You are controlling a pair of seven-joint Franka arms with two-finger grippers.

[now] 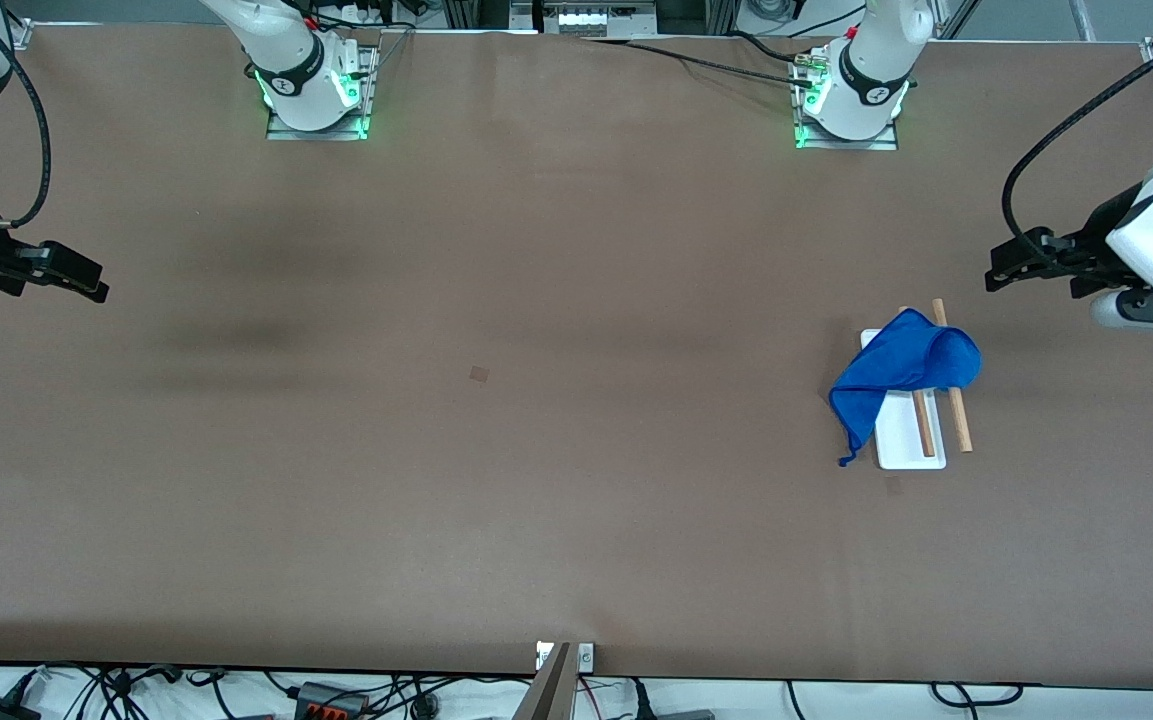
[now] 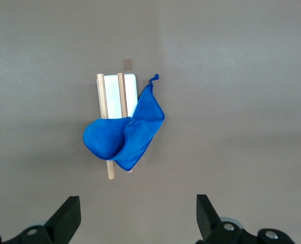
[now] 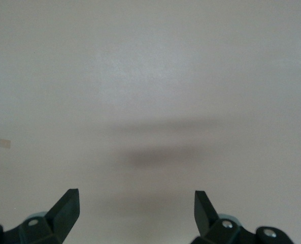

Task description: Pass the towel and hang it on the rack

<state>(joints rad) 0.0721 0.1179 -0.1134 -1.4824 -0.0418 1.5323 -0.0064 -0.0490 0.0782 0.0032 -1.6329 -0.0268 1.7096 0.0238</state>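
Right arm idle, left arm moving slowly, towel already draped — the task looks all but finished.

One blue towel [image 1: 898,372] hangs over the two wooden rods of the rack [image 1: 911,440], which stands on the counter [image 1: 536,500] toward the left arm's end; one corner with its small loop trails down beside the white base, touching or nearly touching the counter; the left tool [image 1: 998,278] hovers over bare counter beside the rack, its jaws wide apart and holding nothing — the left wrist view shows towel and rack well clear of them; the right tool [image 1: 94,290] waits over the counter's right-arm end, jaws likewise apart and empty; judging by this, nothing is left but perhaps tidying the drape; no brand, label or readable writing shows on towel or rack.
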